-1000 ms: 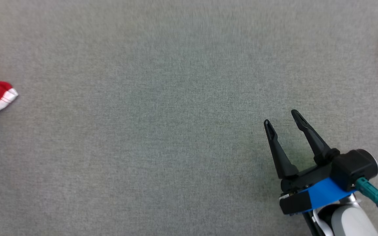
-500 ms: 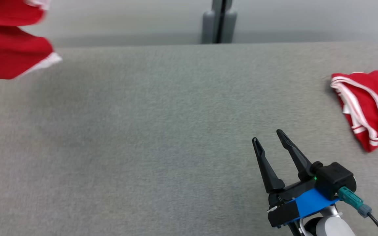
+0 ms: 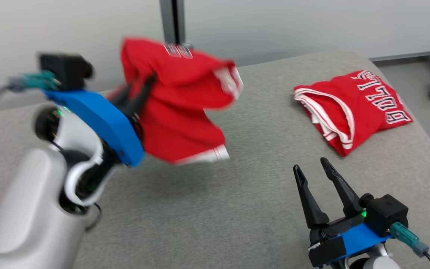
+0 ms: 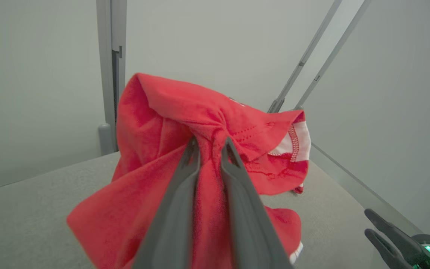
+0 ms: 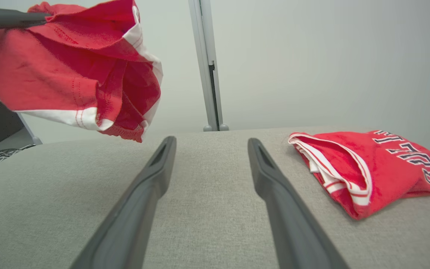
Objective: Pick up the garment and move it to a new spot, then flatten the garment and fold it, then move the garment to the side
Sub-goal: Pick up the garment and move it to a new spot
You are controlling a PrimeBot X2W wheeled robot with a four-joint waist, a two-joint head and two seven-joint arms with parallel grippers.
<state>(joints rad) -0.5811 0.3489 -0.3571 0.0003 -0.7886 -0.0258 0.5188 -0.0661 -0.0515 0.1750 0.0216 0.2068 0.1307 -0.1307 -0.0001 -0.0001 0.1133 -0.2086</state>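
The garment [image 3: 185, 112] is a red jersey with white trim, bunched and hanging in the air above the grey table [image 3: 218, 209]. My left gripper [image 3: 140, 87] is shut on a gathered fold of it, at the left of the head view. In the left wrist view the two fingers pinch the red garment [image 4: 162, 123] at my left gripper [image 4: 210, 142], and cloth drapes down both sides. My right gripper [image 3: 310, 164] stands open and empty low over the table at the lower right, apart from the garment. From my right gripper [image 5: 211, 140] the garment [image 5: 50, 71] hangs at the upper left.
A second red jersey [image 3: 349, 108] with "BULLS" lettering lies folded on the table's far right; the jersey [image 5: 368, 164] sits beyond my right fingers. A grey post [image 3: 173, 20] stands behind the table against a pale wall. The floor drops off at the right.
The head camera has swung up, bringing the table's far edge and the folded jersey into view. My left arm has come in from the left, holding the garment raised. The right gripper stays open.
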